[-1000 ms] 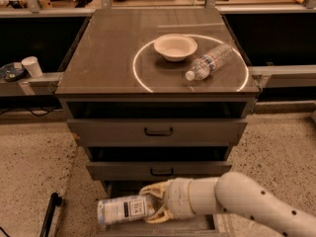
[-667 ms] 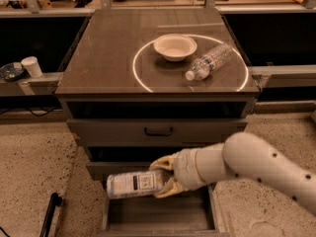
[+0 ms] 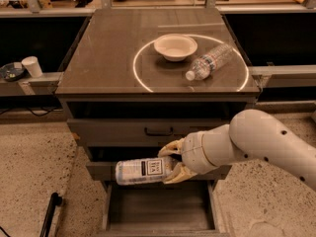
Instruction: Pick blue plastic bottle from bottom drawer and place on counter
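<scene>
blue plastic bottle (image 3: 139, 171), dark-square label, lies sideways in gripper (image 3: 169, 162) above bottom drawer (image 3: 158, 207).

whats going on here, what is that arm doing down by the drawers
The robot's gripper is clamped on the blue plastic bottle, holding it sideways in the air above the open bottom drawer, level with the middle drawer's front. The bottle is not yet on the counter. Up there a white bowl sits inside the white circle, with a clear water bottle lying on its side beside it.
</scene>
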### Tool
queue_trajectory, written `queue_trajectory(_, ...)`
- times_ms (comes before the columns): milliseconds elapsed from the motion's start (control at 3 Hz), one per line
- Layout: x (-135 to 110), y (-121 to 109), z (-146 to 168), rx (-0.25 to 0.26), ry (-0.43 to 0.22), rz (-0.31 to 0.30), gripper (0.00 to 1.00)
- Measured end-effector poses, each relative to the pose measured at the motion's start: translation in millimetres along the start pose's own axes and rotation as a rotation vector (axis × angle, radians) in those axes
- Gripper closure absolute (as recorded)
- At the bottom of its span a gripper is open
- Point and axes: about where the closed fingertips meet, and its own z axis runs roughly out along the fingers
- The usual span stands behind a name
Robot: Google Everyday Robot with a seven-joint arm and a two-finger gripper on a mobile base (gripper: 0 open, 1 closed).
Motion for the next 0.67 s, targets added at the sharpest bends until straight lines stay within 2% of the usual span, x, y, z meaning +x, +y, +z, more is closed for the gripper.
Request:
queue_trajectory(333,1.8,-7.0,-11.2,0.028,0.058,0.024,1.00)
queue_trajectory(667,-8.2,-35.1,-56.5,0.102,0.120,0.029,1.00)
